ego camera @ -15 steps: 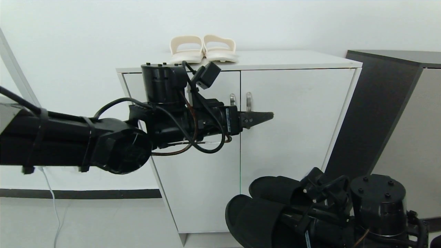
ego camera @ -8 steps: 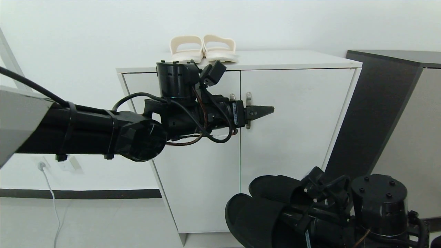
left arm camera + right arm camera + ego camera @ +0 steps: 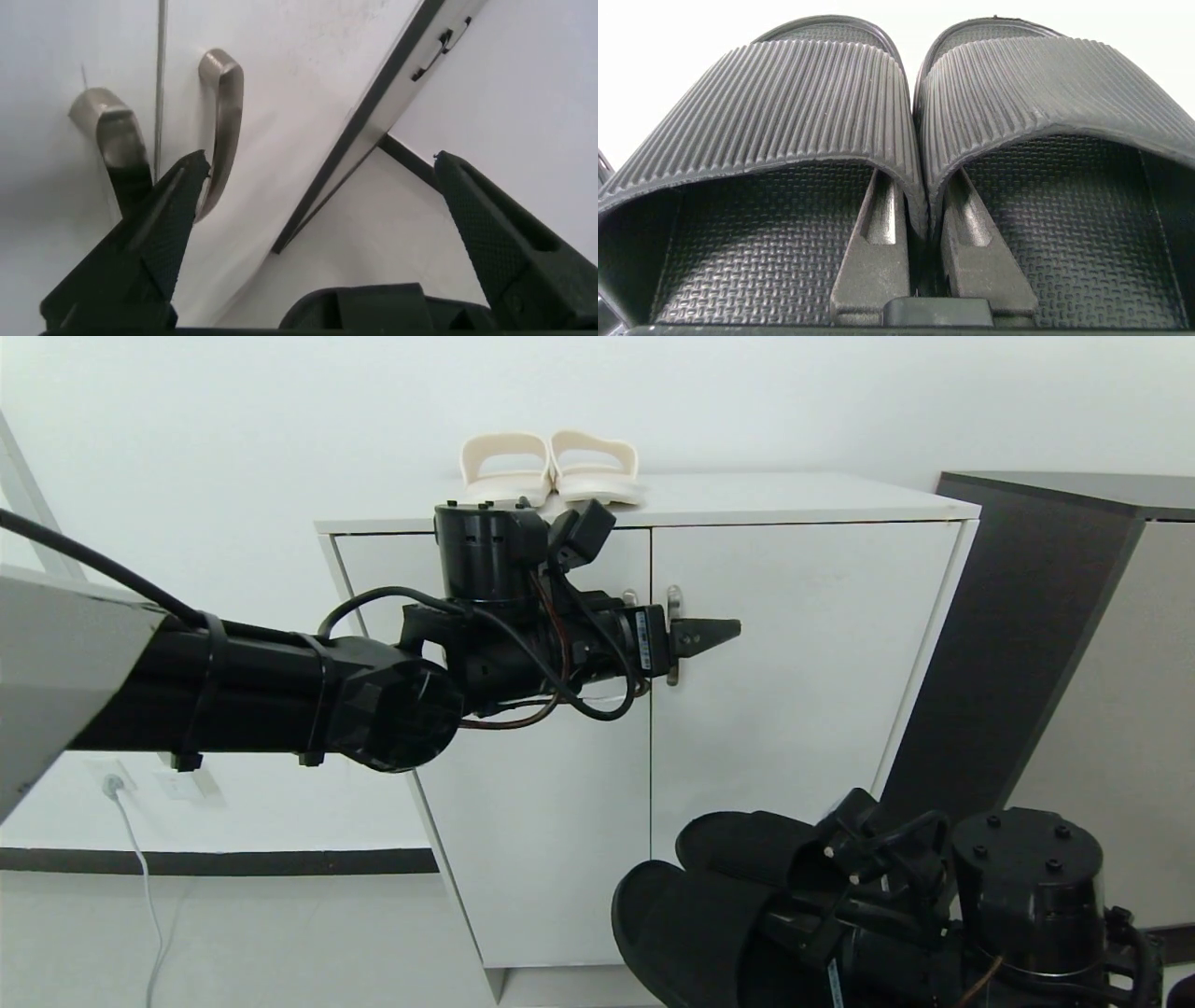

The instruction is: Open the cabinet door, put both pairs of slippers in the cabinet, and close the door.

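The left gripper [image 3: 726,631] is spread wide just before the door handles [image 3: 222,112] of the closed cabinet [image 3: 794,709]. The right gripper [image 3: 920,247], low before the cabinet, clamps the black slippers [image 3: 709,887] together. The beige slippers [image 3: 549,471] sit on the cabinet's top.

Black tapered fingers [image 3: 140,252] of the left gripper [image 3: 320,159] spread wide, one fingertip just beside the curved brushed-metal handle [image 3: 224,112] on the white cabinet door [image 3: 308,56], ten o'clock from gripper centre.
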